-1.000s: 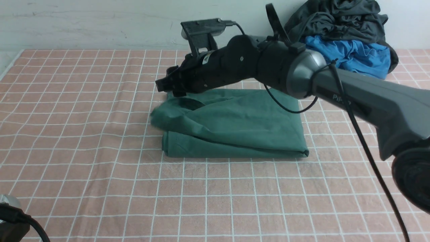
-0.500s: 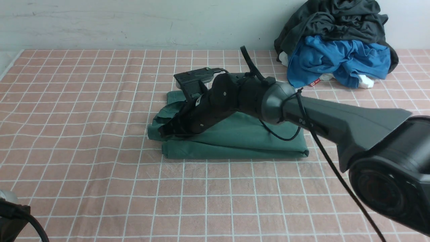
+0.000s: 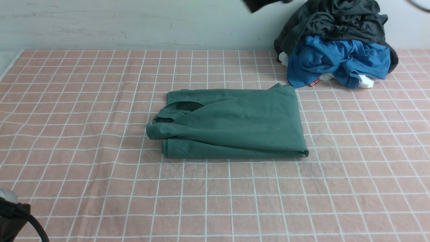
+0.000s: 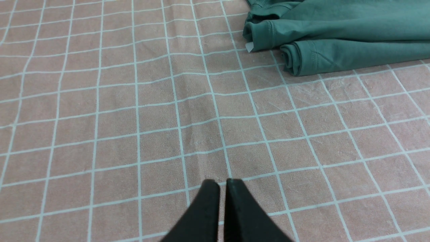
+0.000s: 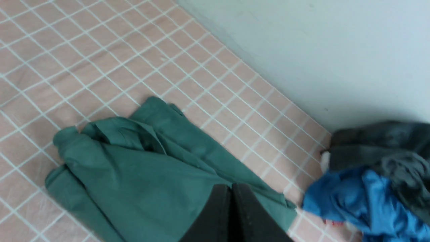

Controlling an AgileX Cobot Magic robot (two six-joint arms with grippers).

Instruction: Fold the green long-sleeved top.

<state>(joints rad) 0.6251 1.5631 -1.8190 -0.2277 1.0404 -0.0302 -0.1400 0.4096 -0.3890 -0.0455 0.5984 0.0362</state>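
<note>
One pink checked worktop [image 3: 84, 151] carries the folded green long-sleeved top [image 3: 235, 124] at its middle, a heap of dark and blue clothes [image 3: 339, 50] lies far right, and both arms' jaws are pinched together, holding nothing.

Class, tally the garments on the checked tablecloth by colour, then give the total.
Green top: 1, folded
Blue garment: 1, crumpled
Dark grey garment: 1, lying over the blue one
White garment: 1, mostly buried, only scraps show
Total: 4, as far as can be seen
</note>
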